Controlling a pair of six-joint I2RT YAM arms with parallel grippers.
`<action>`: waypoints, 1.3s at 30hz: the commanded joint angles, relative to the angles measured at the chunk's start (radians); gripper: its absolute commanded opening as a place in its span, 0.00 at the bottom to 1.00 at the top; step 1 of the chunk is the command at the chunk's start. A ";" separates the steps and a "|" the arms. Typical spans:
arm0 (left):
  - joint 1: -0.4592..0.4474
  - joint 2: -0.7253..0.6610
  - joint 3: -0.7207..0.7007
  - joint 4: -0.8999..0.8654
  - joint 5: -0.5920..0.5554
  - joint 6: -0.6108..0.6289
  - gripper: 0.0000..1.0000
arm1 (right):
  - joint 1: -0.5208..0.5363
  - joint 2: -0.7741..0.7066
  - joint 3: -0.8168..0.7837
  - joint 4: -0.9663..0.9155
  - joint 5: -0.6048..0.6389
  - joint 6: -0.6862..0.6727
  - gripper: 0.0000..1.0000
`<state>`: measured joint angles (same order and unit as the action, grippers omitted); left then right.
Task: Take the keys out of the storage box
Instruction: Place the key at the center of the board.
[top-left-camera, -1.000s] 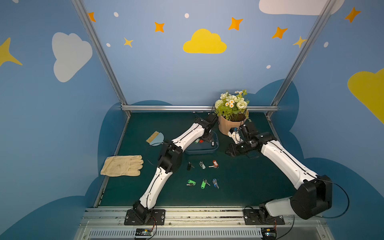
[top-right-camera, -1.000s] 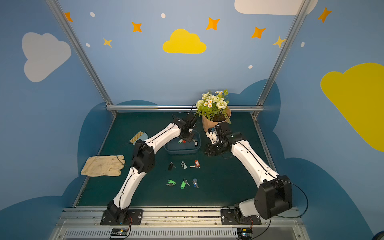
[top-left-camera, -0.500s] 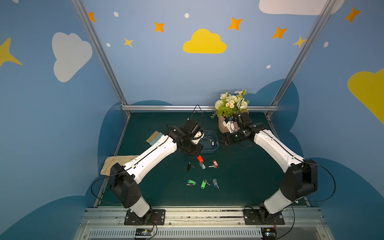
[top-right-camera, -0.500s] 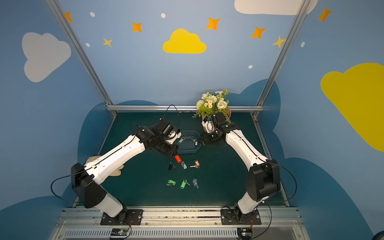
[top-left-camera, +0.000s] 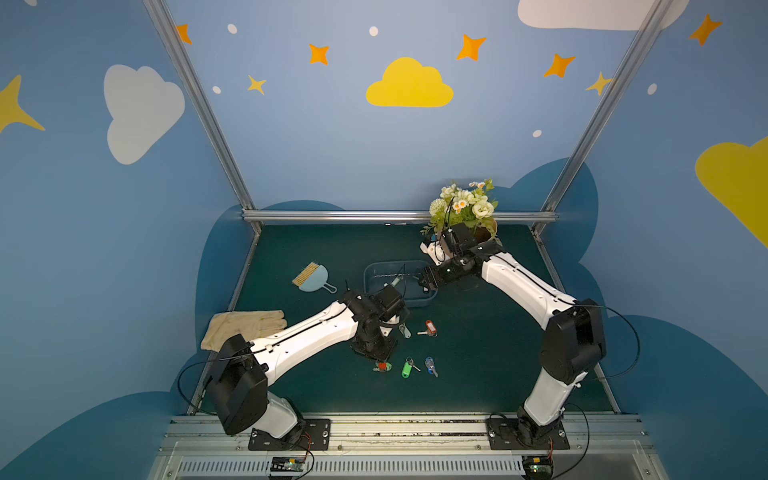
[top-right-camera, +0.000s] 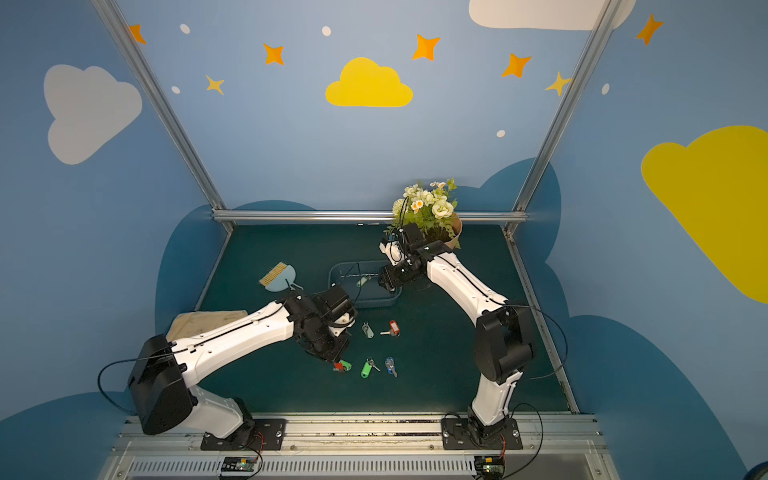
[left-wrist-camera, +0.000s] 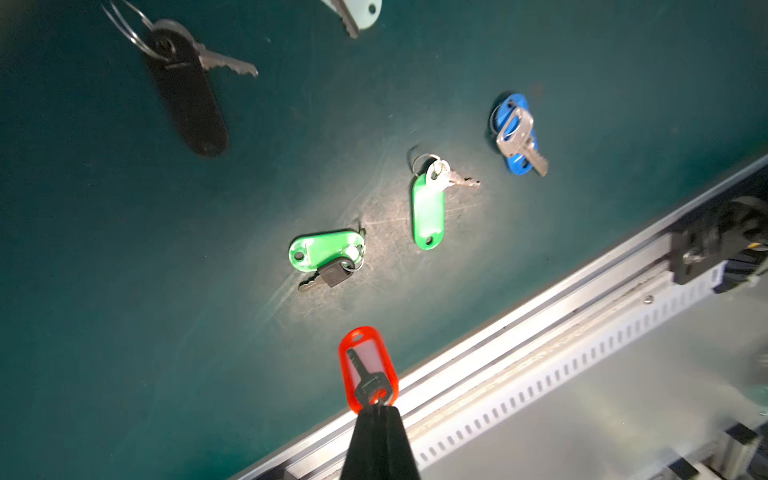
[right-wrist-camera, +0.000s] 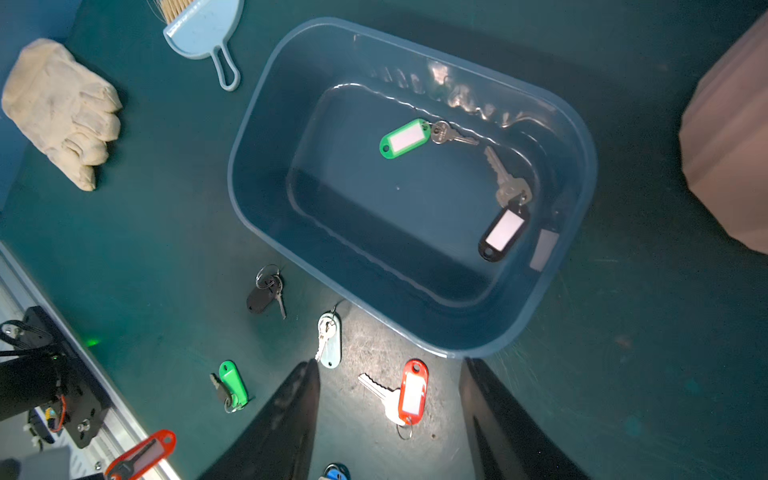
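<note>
The blue-grey storage box (top-left-camera: 419, 302) (right-wrist-camera: 257, 124) sits mid-table. Two keys lie in it, one with a green tag (right-wrist-camera: 405, 138) and one with a black tag (right-wrist-camera: 503, 230). Several other keys lie on the mat in front of it, among them a red-tagged one (top-left-camera: 430, 327) and a blue-tagged one (left-wrist-camera: 515, 133). My left gripper (left-wrist-camera: 378, 409) (top-left-camera: 376, 357) is shut on the ring of another red-tagged key (left-wrist-camera: 368, 370), which hangs just above the mat beside a green-tagged key (left-wrist-camera: 326, 251). My right gripper (right-wrist-camera: 390, 365) (top-left-camera: 422, 280) hangs open over the box's right end, holding nothing.
A cream glove (top-left-camera: 245, 328) lies at the left. A small blue dustpan with a brush (top-left-camera: 311, 276) lies left of the box. The flowerpot (top-left-camera: 469, 216) stands behind the right arm. The metal front rail (top-left-camera: 374, 419) borders the mat.
My left gripper has carried the red-tagged key out of the box and forward over the mat. My right gripper has moved left over the box and opened wider.
</note>
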<state>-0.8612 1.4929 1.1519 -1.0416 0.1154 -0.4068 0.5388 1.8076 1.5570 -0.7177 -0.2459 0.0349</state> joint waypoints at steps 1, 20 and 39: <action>-0.023 -0.051 -0.066 0.019 -0.101 -0.045 0.02 | 0.027 0.043 0.046 -0.009 0.063 -0.027 0.60; -0.090 -0.102 -0.251 0.236 -0.100 -0.184 0.02 | 0.072 0.201 0.207 -0.064 0.126 -0.003 0.60; -0.134 -0.135 -0.294 0.232 0.063 -0.192 0.07 | 0.071 0.228 0.160 -0.012 0.148 -0.027 0.59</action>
<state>-0.9848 1.3514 0.8867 -0.8215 0.1360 -0.5953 0.6060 2.0373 1.7382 -0.7483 -0.1108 0.0181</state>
